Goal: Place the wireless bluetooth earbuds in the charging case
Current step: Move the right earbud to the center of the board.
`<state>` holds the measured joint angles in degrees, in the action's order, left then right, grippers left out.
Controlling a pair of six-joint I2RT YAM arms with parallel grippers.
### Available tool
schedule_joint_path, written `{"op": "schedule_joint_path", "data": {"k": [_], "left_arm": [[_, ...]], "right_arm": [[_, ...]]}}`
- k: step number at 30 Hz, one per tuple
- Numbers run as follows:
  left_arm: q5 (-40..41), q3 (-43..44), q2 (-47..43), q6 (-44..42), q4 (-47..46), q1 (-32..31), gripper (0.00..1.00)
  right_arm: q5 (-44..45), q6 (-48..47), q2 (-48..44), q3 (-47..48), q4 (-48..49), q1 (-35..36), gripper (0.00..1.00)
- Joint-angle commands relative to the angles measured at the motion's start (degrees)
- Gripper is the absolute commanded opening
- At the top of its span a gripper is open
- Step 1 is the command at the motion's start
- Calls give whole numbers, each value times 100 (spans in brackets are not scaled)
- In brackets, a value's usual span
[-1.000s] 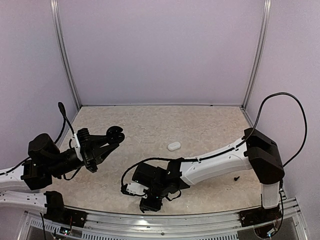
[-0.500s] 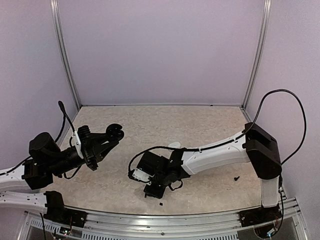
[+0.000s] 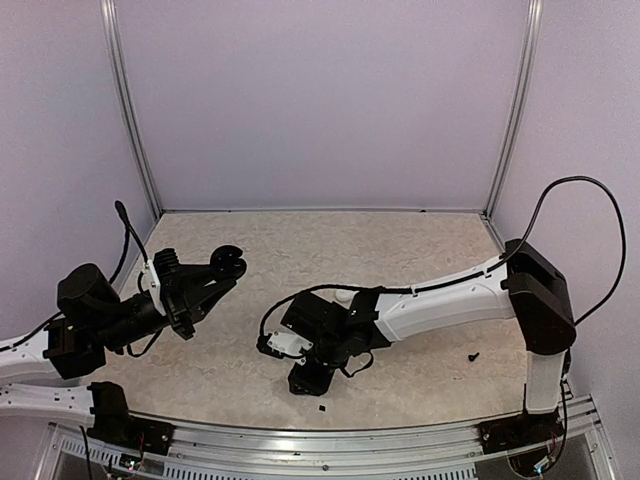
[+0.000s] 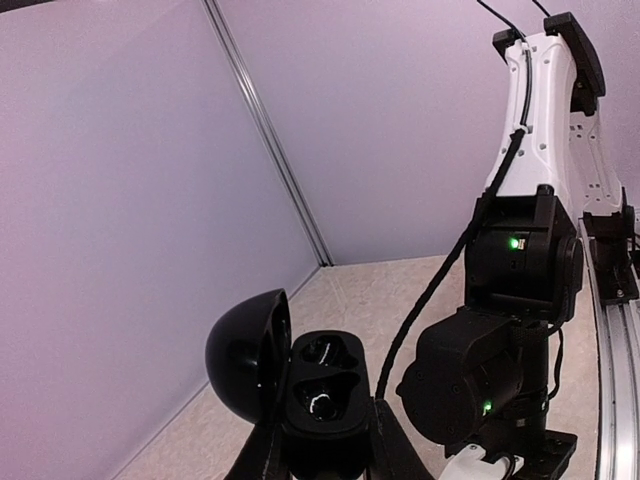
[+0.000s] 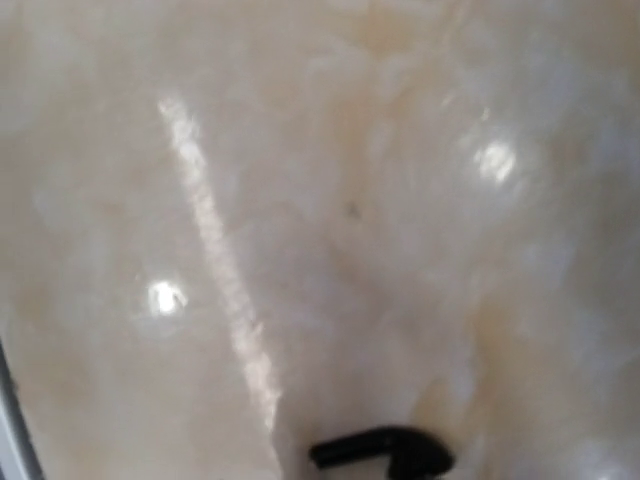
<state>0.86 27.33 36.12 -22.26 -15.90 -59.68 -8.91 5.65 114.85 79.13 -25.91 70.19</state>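
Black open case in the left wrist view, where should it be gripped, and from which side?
Grip the case body below the rim, coming from its base as the left gripper does; the lid stands open sideways and the wells face away, so both stay clear.

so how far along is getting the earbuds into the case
Done: the black plastic clamshell charging case stands open, clamped in the left gripper. In hand: the right gripper hangs low over the table; holding anything, unclear. Left: seating earbuds; its inside is too dark to judge.
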Motion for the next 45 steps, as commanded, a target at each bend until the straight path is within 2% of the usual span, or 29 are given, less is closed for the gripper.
{"op": "schedule_joint_path", "data": {"k": [1,13,27,35,38,45], "left_arm": [[-51,-21,-61,55,-185,36,0],[-209,-21,-60,62,-229,101,0],[-326,-18,-98,82,-256,207,0],[-357,-29,-98,90,-264,229,1],[-375,-23,-70,90,-264,229,1],[-377,-9,-79,90,-255,238,0]], "right_arm": [[-349,545,-85,-135,-114,-129,41],[-888,540,230,53,-23,-363,40],[-1318,119,718,678,-207,-367,34],[-650,-413,865,1008,-704,-205,36],[-334,-437,886,1067,-766,-153,42],[261,-204,907,1230,-887,-77,45]]}}
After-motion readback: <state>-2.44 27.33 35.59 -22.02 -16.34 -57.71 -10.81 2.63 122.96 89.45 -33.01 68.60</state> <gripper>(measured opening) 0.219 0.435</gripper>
